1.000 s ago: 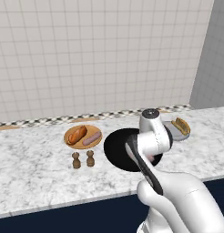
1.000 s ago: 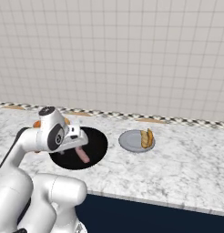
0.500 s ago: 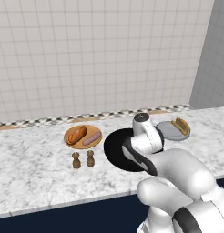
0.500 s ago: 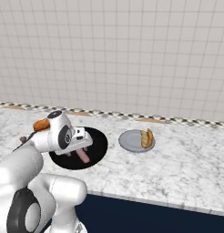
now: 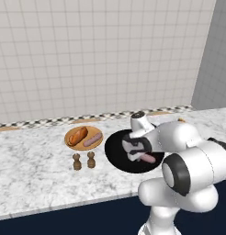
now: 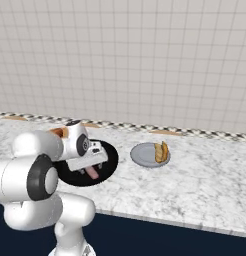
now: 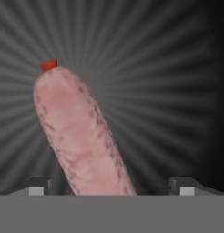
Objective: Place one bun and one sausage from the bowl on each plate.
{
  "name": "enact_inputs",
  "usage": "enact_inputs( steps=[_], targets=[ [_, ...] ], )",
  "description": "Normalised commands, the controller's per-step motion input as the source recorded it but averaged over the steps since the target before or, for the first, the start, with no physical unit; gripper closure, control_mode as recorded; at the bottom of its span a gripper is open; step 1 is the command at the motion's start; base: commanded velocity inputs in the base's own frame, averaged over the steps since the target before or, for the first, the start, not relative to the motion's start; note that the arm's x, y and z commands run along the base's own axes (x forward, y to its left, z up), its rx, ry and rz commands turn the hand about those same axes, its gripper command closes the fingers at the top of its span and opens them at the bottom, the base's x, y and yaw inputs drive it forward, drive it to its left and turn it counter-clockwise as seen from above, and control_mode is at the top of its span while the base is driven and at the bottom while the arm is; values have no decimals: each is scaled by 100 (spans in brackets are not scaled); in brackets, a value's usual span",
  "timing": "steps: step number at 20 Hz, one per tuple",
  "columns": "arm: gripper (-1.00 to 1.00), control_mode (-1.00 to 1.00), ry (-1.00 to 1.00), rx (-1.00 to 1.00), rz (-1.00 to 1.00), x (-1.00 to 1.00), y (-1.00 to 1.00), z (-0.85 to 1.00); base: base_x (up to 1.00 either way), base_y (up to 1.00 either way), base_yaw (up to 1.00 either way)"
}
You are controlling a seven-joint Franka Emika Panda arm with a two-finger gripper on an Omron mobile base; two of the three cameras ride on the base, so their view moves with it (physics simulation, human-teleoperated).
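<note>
Marble-patterned grey-white counter [image 5: 36, 170] runs under a wall of pale square tiles [image 5: 87, 55], with a checkered trim strip at the join.

Left to right in the left base view:
- tan wooden plate [image 5: 71, 142] — flat, round, carrying a browned bun [image 5: 77, 136] and a pinkish sausage [image 5: 92, 140] side by side.
- two small dark-brown shakers [image 5: 84, 161], turned-wood shape, upright, just in front of that plate on the bare counter.
- black bowl [image 5: 115, 151] — wide, shallow, matte, wider than either plate; ribbed rays across its floor show in the hand view. One pink sausage [image 5: 147, 158] lies inside it, toward the right part.
- white arm with dark joints bending over the bowl's right side.

Right base view: grey plate [image 6: 142, 155] sits on the counter well right of the bowl [image 6: 107, 162], smooth and round, with a golden bun [image 6: 161, 151] on its right part.

Gripper [image 7: 111, 186] — hand view looks straight down at the bowl floor [image 7: 168, 91]. Fingertips [image 7: 37, 186] stand wide apart, one each side of the sausage [image 7: 77, 136], not touching it. Sausage is mottled pink, rough-skinned, tilted, with a small red tip at its far end.
</note>
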Motion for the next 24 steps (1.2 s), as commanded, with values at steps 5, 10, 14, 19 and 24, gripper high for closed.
enact_inputs(
  steps=[5, 10, 14, 19, 24],
  targets=[
    [100, -100, 11, -3, 0, 0, -4, -42, 0, 0, 0],
    [100, -100, 0, 0, 0, -22, -16, 24, 0, 0, 0],
    [100, -100, -8, 8, 0, -46, -47, 95, 0, 0, 0],
    [100, -100, -9, 14, -3, -18, -83, 100, 0, 0, 0],
    [100, -100, 0, 5, -11, 90, -72, 52, 0, 0, 0]
  ],
)
